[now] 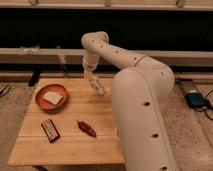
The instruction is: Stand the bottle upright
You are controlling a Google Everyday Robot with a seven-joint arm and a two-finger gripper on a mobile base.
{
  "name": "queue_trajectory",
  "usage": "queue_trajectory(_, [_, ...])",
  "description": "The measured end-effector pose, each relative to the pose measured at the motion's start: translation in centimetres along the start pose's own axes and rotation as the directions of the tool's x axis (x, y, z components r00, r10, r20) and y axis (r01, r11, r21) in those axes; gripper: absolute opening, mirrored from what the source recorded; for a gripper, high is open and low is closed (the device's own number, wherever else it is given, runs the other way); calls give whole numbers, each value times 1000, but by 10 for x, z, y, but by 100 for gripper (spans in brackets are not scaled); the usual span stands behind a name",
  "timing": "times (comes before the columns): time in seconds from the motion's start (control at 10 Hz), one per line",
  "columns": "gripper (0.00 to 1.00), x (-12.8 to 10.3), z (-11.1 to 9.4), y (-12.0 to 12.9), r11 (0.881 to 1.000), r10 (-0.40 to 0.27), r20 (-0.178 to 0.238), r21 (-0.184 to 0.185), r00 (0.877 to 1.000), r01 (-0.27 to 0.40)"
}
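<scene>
The bottle [99, 87] is a slim pale thing with a tan end uppermost. It hangs tilted, lower end down to the right, just above the back middle of the wooden table [105, 120]. My gripper [90, 73] comes down from the white arm's wrist [92, 56] and is shut on the bottle's upper end. I cannot tell whether the bottle's lower end touches the tabletop.
A red-brown bowl [39, 101] with a pale square thing in it sits at the table's left. A dark flat packet [50, 130] and a dark red-brown wrapped snack [86, 128] lie near the front. My bulky white arm [142, 115] covers the table's right side. A ledge [45, 52] runs behind.
</scene>
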Motion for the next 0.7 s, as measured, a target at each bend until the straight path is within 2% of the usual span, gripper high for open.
queue_trajectory(0.3, [0,9,-6,-2,999,46,41,16,998,-46])
queue_trajectory(0.7, [0,27,-14,-5,992,109,115,50,987,-115])
